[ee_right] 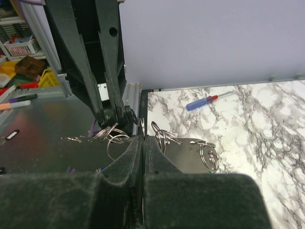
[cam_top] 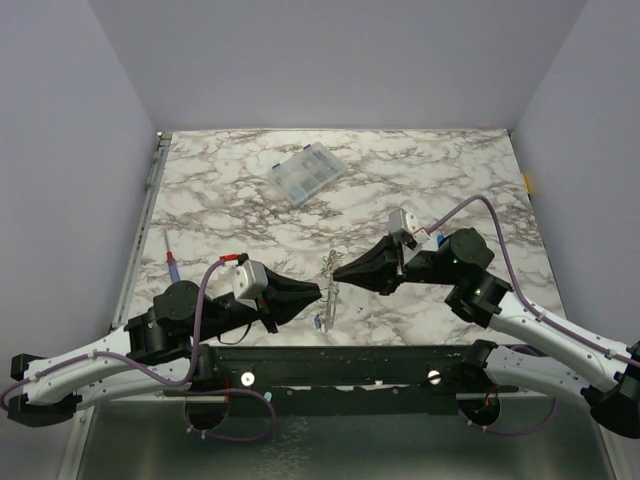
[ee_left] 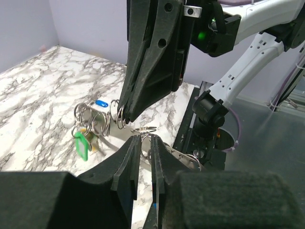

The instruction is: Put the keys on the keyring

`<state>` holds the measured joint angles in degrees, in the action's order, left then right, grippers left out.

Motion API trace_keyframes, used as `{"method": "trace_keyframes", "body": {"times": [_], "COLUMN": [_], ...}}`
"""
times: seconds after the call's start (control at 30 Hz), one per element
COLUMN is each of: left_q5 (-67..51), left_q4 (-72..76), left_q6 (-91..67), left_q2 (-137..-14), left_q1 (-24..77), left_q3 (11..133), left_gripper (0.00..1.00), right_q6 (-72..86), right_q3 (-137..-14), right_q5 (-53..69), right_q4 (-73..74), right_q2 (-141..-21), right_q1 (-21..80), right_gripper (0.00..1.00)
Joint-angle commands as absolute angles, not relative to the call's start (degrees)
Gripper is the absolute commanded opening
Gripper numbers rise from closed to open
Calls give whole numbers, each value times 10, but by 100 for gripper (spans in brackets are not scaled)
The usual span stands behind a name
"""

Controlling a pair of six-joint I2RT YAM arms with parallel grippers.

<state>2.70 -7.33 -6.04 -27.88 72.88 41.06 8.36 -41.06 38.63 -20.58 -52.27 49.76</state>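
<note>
Both arms meet mid-desk (cam_top: 250,200), tips almost nose to nose. The keyring (cam_top: 328,262) sits right between them. It is a thin, flat pale strip with wire rings, whose long axis runs far-to-near, crosswise to the line joining the two pincers.

The right pincer (cam_top: 337,272) has its fingers pressed together, and the wrist views show wire loops nipped at the tip. The left pincer (cam_top: 320,291) is nearly closed with only a slit left. A wire strand sits in that slit, but it isn't pinching the keyring.

The keys (ee_left: 82,143) are one green-headed and one blue-headed, with a yellowish one half hidden. They lie on the desk among small wire rings, just beside the tips the green one on the side away from the arm bases and the blue one on the near side. They look hooked into the ring cluster, but I can't tell if they are properly threaded.

Next move, my guess: both tips are about equally close and the keys are off both ends of the strip. One pincer would hold the strip steady along its length while the other works a key ring round it.

The screwdriver (cam_top: 171,258) and the clear box (cam_top: 307,172) are well apart from all this.
</note>
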Motion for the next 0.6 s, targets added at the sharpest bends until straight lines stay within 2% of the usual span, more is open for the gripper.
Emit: {"method": "trace_keyframes", "body": {"times": [0.0, 0.17, 0.5, 0.57], "left_q5": [20, 23, 32, 27], "left_q4": [-25, -2, 44, 43], "left_q6": [-68, -69, -63, -66], "left_q2": [-269, -258, -245, -245], "left_q1": [731, 731, 731, 731], "left_q3": [385, 361, 358, 363], "left_gripper": [23, 29, 26, 28], "right_q6": [123, 136, 138, 135], "right_q3": [-407, -405, -399, -397], "right_q5": [382, 400, 417, 419], "right_q4": [-283, -302, -306, -305], "right_q2": [-510, -511, -510, -511], "right_q1": [497, 497, 497, 497], "right_gripper": [1, 1, 1, 0]}}
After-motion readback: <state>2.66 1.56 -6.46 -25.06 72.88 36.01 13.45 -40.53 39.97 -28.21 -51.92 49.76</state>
